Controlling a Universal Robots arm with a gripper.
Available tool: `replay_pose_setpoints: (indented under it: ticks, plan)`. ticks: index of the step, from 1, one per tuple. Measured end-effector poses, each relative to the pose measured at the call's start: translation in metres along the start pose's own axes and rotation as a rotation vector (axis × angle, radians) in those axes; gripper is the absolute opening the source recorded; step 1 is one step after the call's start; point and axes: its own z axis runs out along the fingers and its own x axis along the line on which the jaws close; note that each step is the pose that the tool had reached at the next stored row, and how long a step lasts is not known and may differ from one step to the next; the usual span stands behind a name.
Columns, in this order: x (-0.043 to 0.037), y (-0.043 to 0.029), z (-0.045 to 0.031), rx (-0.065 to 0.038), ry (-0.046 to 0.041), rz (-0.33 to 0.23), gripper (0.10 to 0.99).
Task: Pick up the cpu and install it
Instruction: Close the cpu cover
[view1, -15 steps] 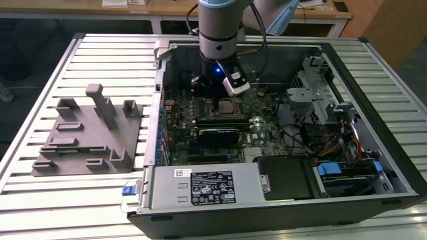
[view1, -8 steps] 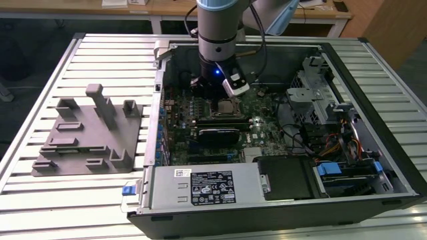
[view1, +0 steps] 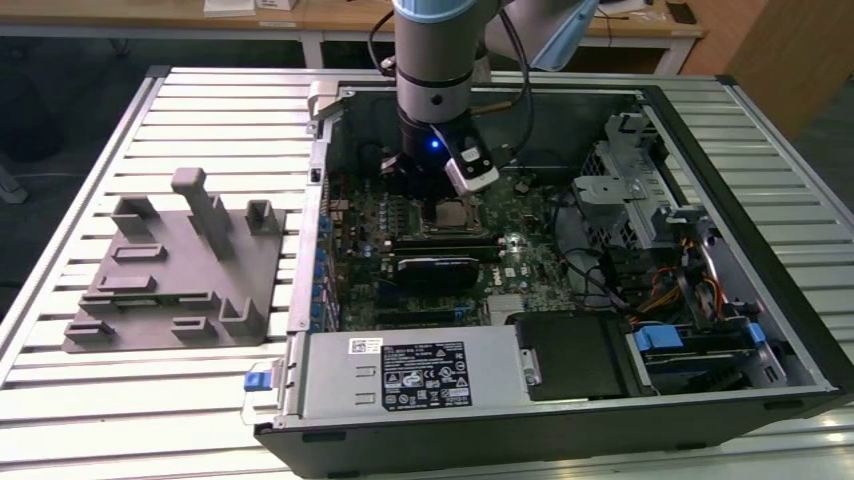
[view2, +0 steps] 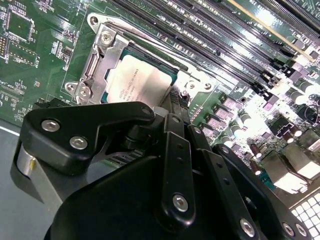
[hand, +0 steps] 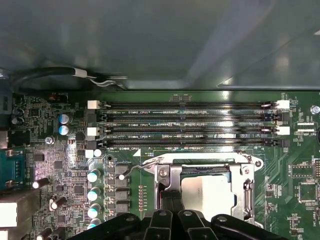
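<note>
the gripper (hand: 172, 196) hangs low over the motherboard (hand: 65, 165), clenched on nothing, its tips just beside the cpu (hand: 207, 192); the cpu lies flat inside the socket frame (hand: 163, 176); seating looks done; any move now calls for gentleness, given how close that frame sits.
</note>
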Motion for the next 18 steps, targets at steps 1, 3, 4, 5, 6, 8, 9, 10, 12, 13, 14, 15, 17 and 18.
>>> replay_pose_setpoints:
  ticks: [1,3,4,5,6,8,9,10,12,13,14,15,17,18]
  plan:
    - [-0.0002,0.0,0.0001,0.0,0.0,0.0,0.106]
    - [-0.0011,0.0001,0.0002,0.0,-0.0002,0.0,0.106]
    - [-0.0016,0.0,0.0001,0.0,0.0,0.0,0.106]
    - [-0.002,0.0,0.0001,0.0,0.0001,0.0,0.106]
    - [-0.0022,0.0,0.0001,0.0,0.0001,0.0,0.106]
    - [-0.0026,0.0001,0.0001,0.0,0.0002,0.0,0.106]
    - [-0.0029,0.0001,0.0002,0.0,0.0002,0.0,0.106]
    - [-0.0032,0.0001,0.0002,0.0,0.0003,0.0,0.106]
    - [-0.0042,0.0001,0.0002,0.0,0.0006,0.0,0.106]
    - [-0.0046,0.0001,0.0002,0.0,0.0008,0.0,0.106]
    - [-0.0049,0.0001,0.0002,0.0,0.0009,0.0,0.106]
    - [-0.0049,0.0001,0.0002,0.0,0.001,0.0,0.106]
    - [-0.0049,0.0001,0.0002,0.0,0.001,0.0,0.106]
    - [-0.005,0.0001,0.0002,0.0,0.001,0.0,0.106]
